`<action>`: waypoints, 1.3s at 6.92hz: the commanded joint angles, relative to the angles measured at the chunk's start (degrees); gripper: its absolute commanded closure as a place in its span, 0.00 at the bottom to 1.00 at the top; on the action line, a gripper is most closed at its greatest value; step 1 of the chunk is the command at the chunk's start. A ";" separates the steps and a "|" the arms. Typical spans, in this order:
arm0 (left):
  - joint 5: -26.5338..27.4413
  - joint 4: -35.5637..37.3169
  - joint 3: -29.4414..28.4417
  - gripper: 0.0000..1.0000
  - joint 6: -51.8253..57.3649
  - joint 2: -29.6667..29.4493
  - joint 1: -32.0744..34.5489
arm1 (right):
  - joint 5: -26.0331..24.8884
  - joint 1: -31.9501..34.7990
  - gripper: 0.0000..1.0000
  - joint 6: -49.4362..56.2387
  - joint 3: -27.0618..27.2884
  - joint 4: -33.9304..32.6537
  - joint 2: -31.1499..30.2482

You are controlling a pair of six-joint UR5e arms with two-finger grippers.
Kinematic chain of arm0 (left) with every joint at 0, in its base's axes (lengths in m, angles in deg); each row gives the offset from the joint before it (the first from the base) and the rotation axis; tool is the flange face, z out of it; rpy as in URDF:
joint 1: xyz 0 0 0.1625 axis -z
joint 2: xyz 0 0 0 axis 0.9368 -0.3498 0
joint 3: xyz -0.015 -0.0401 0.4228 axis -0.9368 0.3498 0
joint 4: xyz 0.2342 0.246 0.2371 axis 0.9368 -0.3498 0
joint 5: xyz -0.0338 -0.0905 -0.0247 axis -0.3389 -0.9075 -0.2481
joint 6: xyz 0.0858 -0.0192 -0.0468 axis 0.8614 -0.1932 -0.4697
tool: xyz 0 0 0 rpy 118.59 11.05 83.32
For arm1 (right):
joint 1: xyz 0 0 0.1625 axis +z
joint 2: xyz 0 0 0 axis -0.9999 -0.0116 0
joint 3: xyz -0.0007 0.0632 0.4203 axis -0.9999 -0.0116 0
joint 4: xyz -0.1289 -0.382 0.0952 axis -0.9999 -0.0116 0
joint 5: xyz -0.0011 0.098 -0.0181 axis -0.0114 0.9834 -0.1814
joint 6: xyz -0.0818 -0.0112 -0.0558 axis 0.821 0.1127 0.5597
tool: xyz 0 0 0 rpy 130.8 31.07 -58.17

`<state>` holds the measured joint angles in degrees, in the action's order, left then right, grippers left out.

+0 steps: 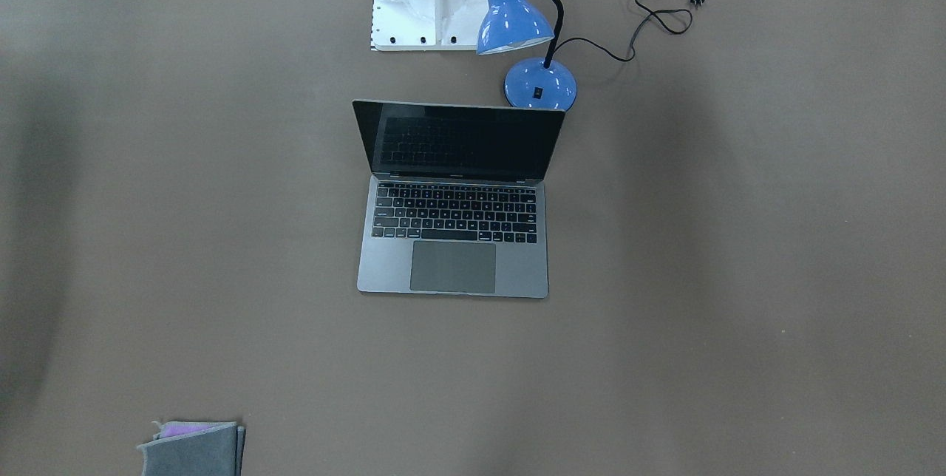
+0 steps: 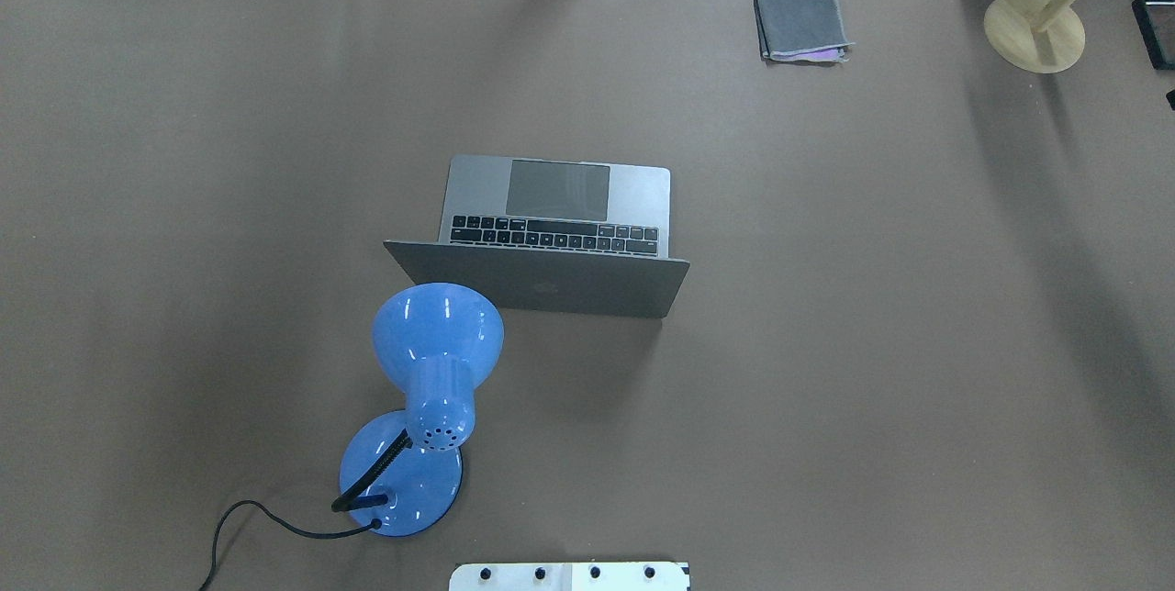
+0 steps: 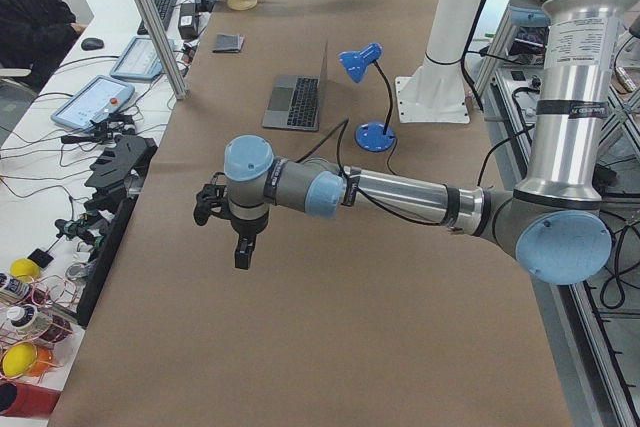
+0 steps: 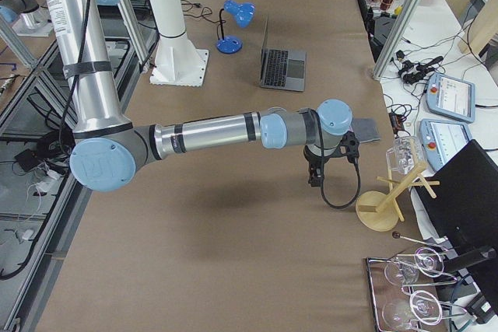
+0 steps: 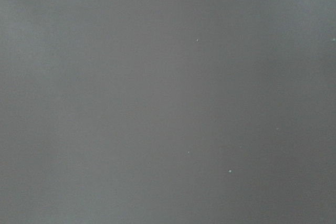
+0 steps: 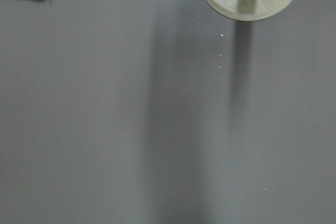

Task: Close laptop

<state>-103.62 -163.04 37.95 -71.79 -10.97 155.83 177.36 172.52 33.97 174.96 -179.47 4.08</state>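
— Laptop point(image 1: 452, 232) position, and stage?
— Middle of the tabletop point(image 1: 739, 276), lid upright, just beside a blue lamp point(image 1: 517, 18); closing hadn't started. Left fingers point(image 3: 243, 250) and right fingers point(image 4: 313, 172) hung well apart from it. Spread or pressed together, I couldn't tell. Next, an arm needed to reach the lid's top edge and press down

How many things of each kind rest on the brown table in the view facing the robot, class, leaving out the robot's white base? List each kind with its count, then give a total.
Laptop: 1
Blue desk lamp: 1
Folded grey cloth: 1
Total: 3
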 commanded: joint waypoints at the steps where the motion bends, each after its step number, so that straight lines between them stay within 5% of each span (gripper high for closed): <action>1: -4.82 -4.63 0.50 0.02 -13.27 -5.43 -10.29 | 4.53 -4.84 0.00 -8.16 0.59 0.00 5.36; 3: -4.57 -13.41 0.50 0.13 -38.45 -11.31 -22.35 | 4.55 -9.77 0.08 -19.60 4.79 0.00 6.09; 5: -5.27 -15.22 2.59 0.68 -44.55 -11.95 -27.31 | 4.64 -18.70 0.51 -36.53 14.07 0.09 3.04; 6: -7.36 -14.87 3.13 0.97 -44.64 -11.95 -27.85 | 4.55 -23.10 0.85 -39.13 21.96 0.09 -1.34; 7: -7.99 -14.78 4.61 1.00 -44.90 -11.78 -27.85 | 4.64 -25.93 1.00 -43.95 28.22 0.09 -2.95; 9: -11.24 -14.69 4.81 1.00 -44.90 -11.77 -28.20 | 2.80 -34.10 1.00 -53.81 32.14 3.66 -3.14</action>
<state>-113.21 -177.77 42.52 -116.63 -22.69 127.93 181.23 142.94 -14.77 204.70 -178.49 1.40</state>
